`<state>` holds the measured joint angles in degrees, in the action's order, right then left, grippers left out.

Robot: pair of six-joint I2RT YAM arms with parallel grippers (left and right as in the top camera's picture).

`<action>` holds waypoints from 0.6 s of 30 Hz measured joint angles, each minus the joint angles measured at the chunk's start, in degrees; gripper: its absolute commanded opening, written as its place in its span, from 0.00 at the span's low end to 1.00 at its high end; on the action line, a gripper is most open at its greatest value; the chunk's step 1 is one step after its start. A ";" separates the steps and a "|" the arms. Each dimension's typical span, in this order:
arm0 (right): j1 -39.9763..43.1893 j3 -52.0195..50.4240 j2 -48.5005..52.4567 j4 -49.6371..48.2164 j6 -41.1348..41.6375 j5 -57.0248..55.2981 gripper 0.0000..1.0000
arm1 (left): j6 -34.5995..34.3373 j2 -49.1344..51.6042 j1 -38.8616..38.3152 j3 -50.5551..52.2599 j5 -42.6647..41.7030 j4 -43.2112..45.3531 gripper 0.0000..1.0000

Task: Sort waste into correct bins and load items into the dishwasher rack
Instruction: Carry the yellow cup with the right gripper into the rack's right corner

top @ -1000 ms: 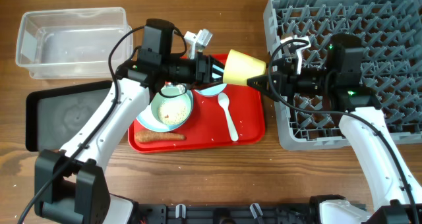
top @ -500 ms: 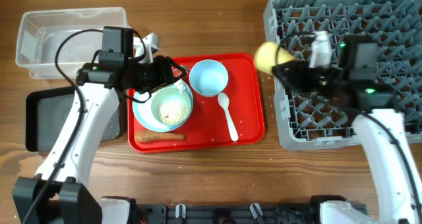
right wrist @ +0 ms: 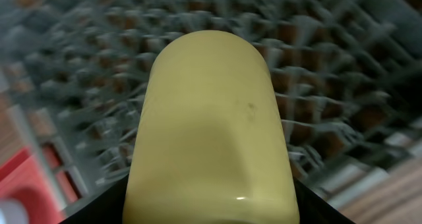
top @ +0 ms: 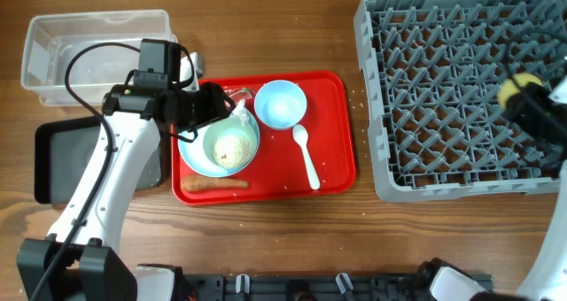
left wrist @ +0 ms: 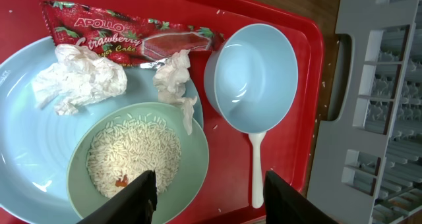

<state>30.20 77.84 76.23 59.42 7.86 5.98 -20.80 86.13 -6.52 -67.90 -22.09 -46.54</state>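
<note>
My right gripper (top: 532, 102) is shut on the yellow cup (top: 517, 88) (right wrist: 211, 125) and holds it over the right side of the grey dishwasher rack (top: 443, 97). My left gripper (top: 213, 106) (left wrist: 210, 197) is open and empty above the pale-green bowl (left wrist: 191, 165) of rice (left wrist: 132, 155), which sits on the light-blue plate (left wrist: 33, 145). Crumpled wrappers (left wrist: 125, 36) lie on the plate's far side. The light-blue bowl (left wrist: 254, 79) and white spoon (left wrist: 256, 165) lie on the red tray (top: 332, 173). The orange food stick (top: 213, 183) lies at the tray's front.
The clear tub (top: 93, 44) stands at the back left. The black tray (top: 80, 155) lies in front of it, partly under my left arm. The rack's edge (left wrist: 382, 118) shows at the right of the left wrist view.
My right gripper has carried the yellow cup from the tray's edge rightward over the rack to its right side. My left arm drew back left and now hovers over the plate.
</note>
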 measured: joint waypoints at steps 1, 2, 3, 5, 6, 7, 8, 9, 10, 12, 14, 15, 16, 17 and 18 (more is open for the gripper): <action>1.92 0.00 1.20 0.28 0.17 -0.33 0.13 | 0.00 0.00 0.00 0.00 0.00 0.02 0.52; 3.54 0.00 2.40 0.44 0.35 -0.57 0.13 | 0.00 0.00 0.00 0.00 0.00 0.02 0.52; 4.94 0.00 3.72 0.57 0.55 -0.76 0.13 | 0.00 0.00 0.00 0.00 0.02 0.00 0.52; 7.02 0.00 6.27 0.48 0.94 -1.16 0.13 | 0.00 0.00 0.00 0.00 0.04 0.00 0.52; 7.93 0.00 7.76 -0.04 0.96 -1.31 0.14 | 0.00 0.00 0.00 0.00 0.07 0.00 0.52; 8.24 0.00 8.63 -0.35 1.07 -1.36 0.15 | 0.00 0.00 0.00 0.00 0.11 0.00 0.52; 8.41 0.00 9.51 -1.09 1.14 -1.42 0.17 | 0.00 0.00 0.00 0.00 0.20 0.00 0.52; 8.48 0.00 10.51 -1.88 1.14 -1.46 0.18 | 0.00 0.00 0.00 0.00 0.20 0.00 0.52; 8.48 0.00 11.45 -2.49 1.16 -1.55 0.19 | 0.02 0.00 0.00 0.00 0.22 0.00 0.52; 8.48 0.00 13.46 -3.89 1.55 -1.55 0.37 | 0.02 0.00 0.00 0.00 0.22 0.00 0.52; 8.48 0.00 14.71 -4.83 1.60 -1.55 0.79 | 0.02 0.00 0.00 0.00 0.22 -0.26 0.52; 8.48 0.00 15.50 -5.33 1.62 -1.55 1.00 | 0.02 0.00 0.00 0.00 0.22 -0.39 0.52; 8.48 0.00 15.96 -5.75 1.68 -1.62 1.00 | 0.04 0.00 0.00 0.00 0.22 -0.46 0.52; 8.48 0.00 16.52 -6.40 2.25 -1.57 1.00 | 0.04 0.00 0.00 0.00 0.22 -0.50 0.52; 8.48 0.00 16.92 -6.95 2.19 -1.57 1.00 | 0.13 0.00 0.00 0.00 0.22 -0.55 0.52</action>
<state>38.68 77.84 93.14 52.47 10.04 4.40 -20.67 86.13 -6.52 -67.90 -21.87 -47.09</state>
